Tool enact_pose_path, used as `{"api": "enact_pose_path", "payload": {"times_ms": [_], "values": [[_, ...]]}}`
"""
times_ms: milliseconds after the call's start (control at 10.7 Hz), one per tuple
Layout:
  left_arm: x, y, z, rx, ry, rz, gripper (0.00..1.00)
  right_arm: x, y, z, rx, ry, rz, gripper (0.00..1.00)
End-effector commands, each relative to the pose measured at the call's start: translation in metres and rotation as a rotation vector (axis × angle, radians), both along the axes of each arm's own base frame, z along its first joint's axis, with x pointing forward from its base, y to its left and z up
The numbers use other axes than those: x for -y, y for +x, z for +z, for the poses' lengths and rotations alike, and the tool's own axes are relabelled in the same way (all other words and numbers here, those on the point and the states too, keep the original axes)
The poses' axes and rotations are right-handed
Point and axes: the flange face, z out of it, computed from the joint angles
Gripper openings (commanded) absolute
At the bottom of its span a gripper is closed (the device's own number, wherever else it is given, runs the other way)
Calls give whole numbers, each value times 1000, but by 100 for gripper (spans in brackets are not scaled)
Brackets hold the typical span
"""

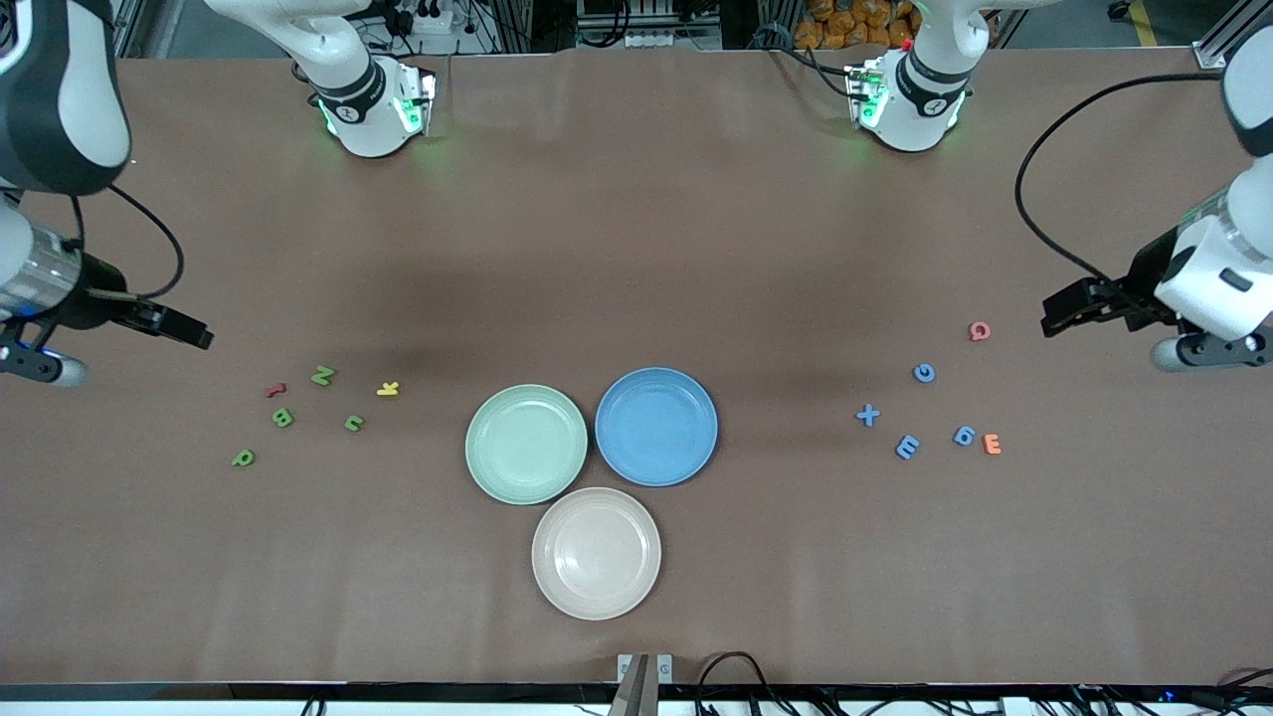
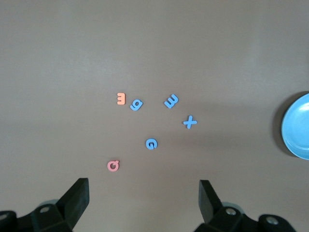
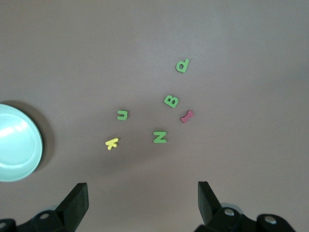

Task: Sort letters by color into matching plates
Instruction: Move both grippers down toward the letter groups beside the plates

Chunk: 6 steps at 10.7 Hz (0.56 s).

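Since the letters are tiny, flat and surely light, we judge a pinch across the thin edges works best. Green ones such as the N [image 1: 322, 375] lie near the pale green plate [image 1: 526, 444], toward the right arm's end; blue ones such as the G [image 1: 924, 373] lie near the blue plate [image 1: 656, 427]. The left gripper [image 1: 1056, 316] and the right gripper [image 1: 189, 333] hang wide and empty. Readable pieces: N, B, E; no brand visible.

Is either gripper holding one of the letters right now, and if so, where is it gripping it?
Nothing is held. The left gripper and the right gripper are both open and empty above the table.
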Motion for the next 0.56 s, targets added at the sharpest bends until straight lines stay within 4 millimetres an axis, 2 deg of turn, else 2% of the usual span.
{"api": "enact_pose_path", "payload": {"times_ms": [0, 280, 467], "values": [[1, -9, -52, -19, 2, -6, 100, -1, -5, -55, 18, 53, -133, 100], [16, -27, -111, 7, -2, -26, 100, 4, -9, -125, 42, 37, -158, 100], [36, -38, -159, -11, -6, -21, 100, 6, -4, -169, 41, 22, -163, 100]]}}
